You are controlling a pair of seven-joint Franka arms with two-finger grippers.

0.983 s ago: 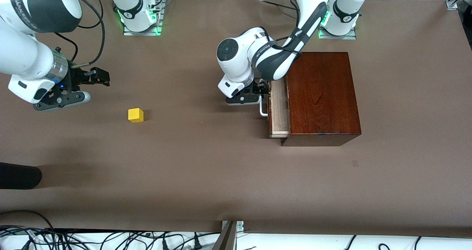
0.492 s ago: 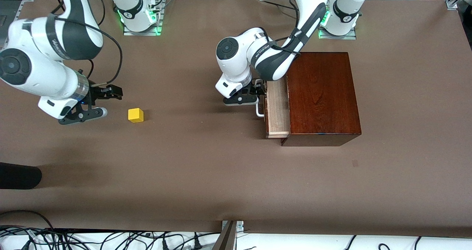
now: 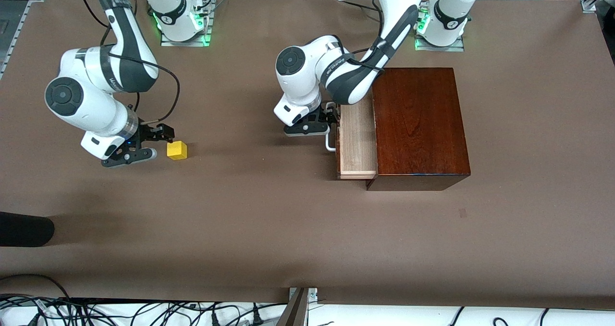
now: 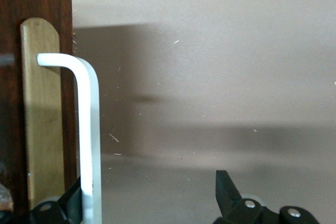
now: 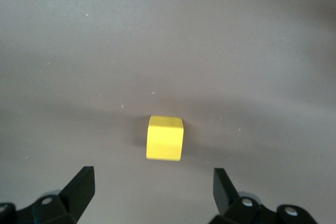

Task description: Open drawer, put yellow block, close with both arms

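Drawer (image 3: 356,141): pale wood tray, partly drawn out of the dark mahogany box (image 3: 419,124), right of centre in the front view. White bar handle (image 3: 329,141) faces the right arm's end of the table.

Left gripper (image 3: 331,121): at the handle, one finger at the bar; jaws spread, not pinching it.

Yellow block (image 3: 177,150): on the table (image 3: 269,220), centre-left of the front view.

Right gripper (image 3: 154,143): still well above the table, near the block, jaws spread wide, empty.
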